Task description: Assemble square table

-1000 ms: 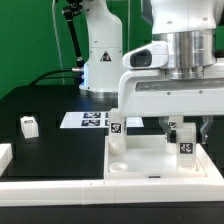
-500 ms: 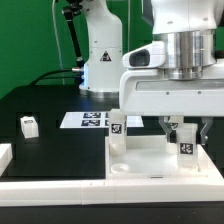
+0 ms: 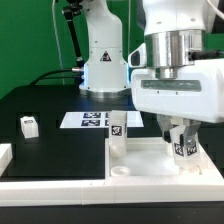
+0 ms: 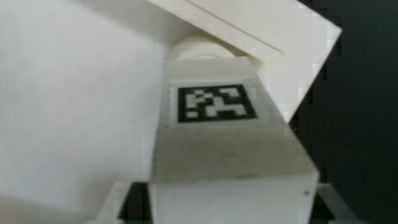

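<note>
Because the held leg [image 3: 182,152] is a small block of hard white plastic, I judge it light and stiff, with smooth faces that could slip or twist under a weak pinch. The gripper [image 3: 181,141] is clamped on it from above, one finger on each of two opposite flat sides. The wrist view shows the leg [image 4: 222,165] running straight out between the pads with its tag [image 4: 217,103] facing the camera. That hold on the upper part looks right to me, since it leaves the lower end free to meet a socket. The leg is tilted over the corner of the square tabletop [image 3: 150,158] on the exterior view's right; whether it is already seated I cannot tell. The tabletop lies flat on the black table [image 3: 50,150], rigid and probably light enough to shift under a sideways push, so pressure should go straight down. A standing leg [image 3: 118,128] is upright at the far corner on that view's left. A loose leg [image 3: 29,126] sits well apart on the black table, and the marker board [image 3: 88,120] lies behind.
</note>
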### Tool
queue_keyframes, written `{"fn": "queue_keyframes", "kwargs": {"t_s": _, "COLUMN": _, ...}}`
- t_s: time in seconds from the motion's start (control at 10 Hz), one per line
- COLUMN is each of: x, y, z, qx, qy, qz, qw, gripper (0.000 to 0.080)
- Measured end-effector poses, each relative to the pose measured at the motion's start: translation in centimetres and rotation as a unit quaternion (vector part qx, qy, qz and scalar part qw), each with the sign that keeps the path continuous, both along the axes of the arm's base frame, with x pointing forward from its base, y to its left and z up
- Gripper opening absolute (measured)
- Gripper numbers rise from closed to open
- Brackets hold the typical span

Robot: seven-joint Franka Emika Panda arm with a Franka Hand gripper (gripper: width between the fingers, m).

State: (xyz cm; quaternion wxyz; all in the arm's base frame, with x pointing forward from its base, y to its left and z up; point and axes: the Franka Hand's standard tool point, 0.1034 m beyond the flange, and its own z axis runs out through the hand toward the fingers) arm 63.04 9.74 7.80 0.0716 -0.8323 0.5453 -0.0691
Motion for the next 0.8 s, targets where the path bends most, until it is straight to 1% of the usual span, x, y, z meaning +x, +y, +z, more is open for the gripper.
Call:
{"fn": "queue_keyframes", "kwargs": {"t_s": 0.2, "x": -0.15, "y": 0.10, "z": -0.07, "qx": 0.014, "qy": 0.006, "qz": -0.064, "qw": 0.998, "gripper": 0.0292}}
{"fn": "queue_keyframes", "kwargs": {"t_s": 0.3, "x": -0.34, "y": 0.30, "z": -0.10, "qx": 0.025, "qy": 0.010, "qz": -0.135, "qw": 0.990, "gripper": 0.0294}}
{"fn": "queue_keyframes", "kwargs": {"t_s": 0.4, "x": -0.47, "y": 0.41, "z": -0.07, "qx": 0.029, "qy": 0.014, "qz": -0.171, "qw": 0.985, "gripper": 0.0295}}
{"fn": "queue_keyframes", "kwargs": {"t_s": 0.5, "x": -0.57, "y": 0.38, "z": -0.04, "qx": 0.029, "qy": 0.016, "qz": -0.186, "qw": 0.982, "gripper": 0.0297}}
{"fn": "queue_keyframes", "kwargs": {"t_s": 0.7, "x": -0.58, "y": 0.31, "z": -0.06, "qx": 0.025, "qy": 0.016, "qz": -0.166, "qw": 0.986, "gripper": 0.0296}}
{"fn": "queue_keyframes", "kwargs": {"t_s": 0.8, "x": -0.69, "y": 0.37, "z": -0.04, "qx": 0.005, "qy": 0.023, "qz": -0.097, "qw": 0.995, "gripper": 0.0296}}
